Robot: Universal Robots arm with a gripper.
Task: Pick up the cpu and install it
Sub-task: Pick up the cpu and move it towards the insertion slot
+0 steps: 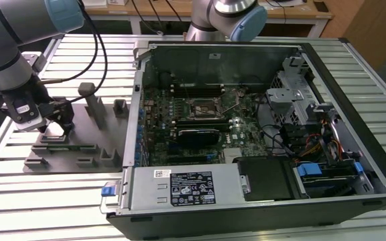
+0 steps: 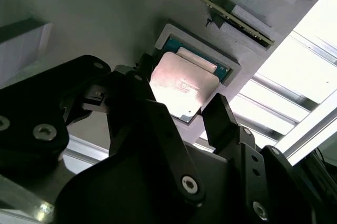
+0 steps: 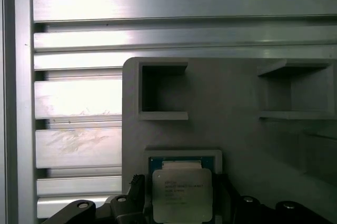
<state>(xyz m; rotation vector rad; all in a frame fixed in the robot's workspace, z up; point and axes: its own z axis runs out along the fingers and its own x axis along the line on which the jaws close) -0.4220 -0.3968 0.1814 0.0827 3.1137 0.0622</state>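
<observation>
The gripper (image 2: 181,98) fingers (image 2: 221,121) stand spread astride the cpu (image 2: 183,79), judged light, rigid and fragile: grip its two finger-facing edges only.

The cpu (image 3: 181,192) has a shiny metal top (smooth, glaring), while the fixture (image 3: 231,134) is matt grey plastic.

Arm (image 1: 5,50): silver-grey w/ pale-blue joint caps (image 1: 64,12); black cable (image 1: 104,52) on side facing PC case (image 1: 247,223). Gripper (image 2: 181,90): matte black, angular fingers (image 2: 221,124), hex screws (image 2: 189,184).
</observation>
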